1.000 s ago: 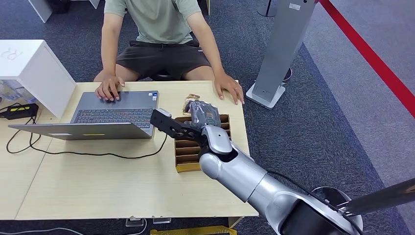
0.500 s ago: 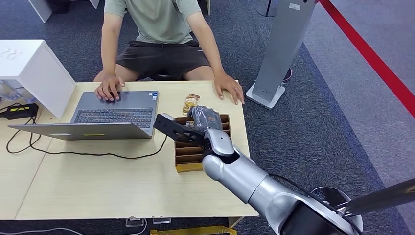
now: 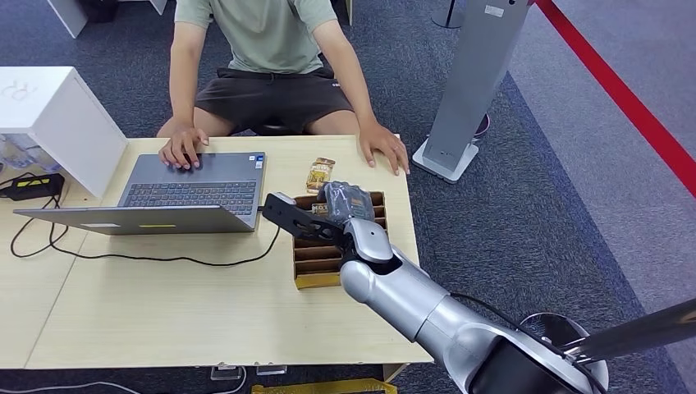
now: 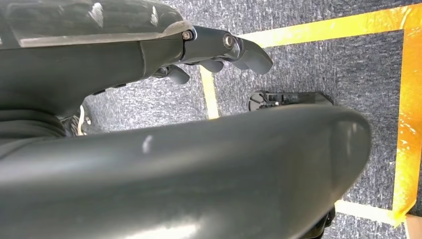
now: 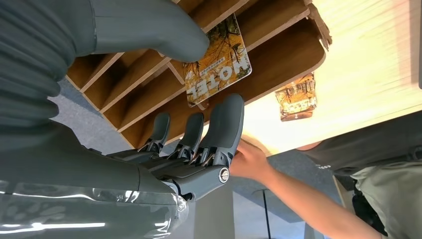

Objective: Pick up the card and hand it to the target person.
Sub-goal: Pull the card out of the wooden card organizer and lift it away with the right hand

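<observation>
Our right robot hand (image 5: 199, 124) hovers over the slotted wooden rack (image 5: 278, 55), thumb and fingers (image 5: 226, 119) spread, holding nothing. The hotel card (image 5: 216, 59) stands in a slot between them, seemingly untouched. Our left robot hand (image 4: 219, 47) hangs empty, fingers loosely curled.

I see a pale wooden table (image 3: 164, 304) on dark grey carpet (image 3: 533, 205), a red floor stripe (image 3: 632, 107), a grey stand (image 3: 468, 90) and a white cabinet (image 3: 57, 115).

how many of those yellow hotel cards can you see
2: one yellow printed hotel card stands in a slot of the brown wooden slotted rack; another lies on the light wooden table beside it. More may be hidden.
</observation>
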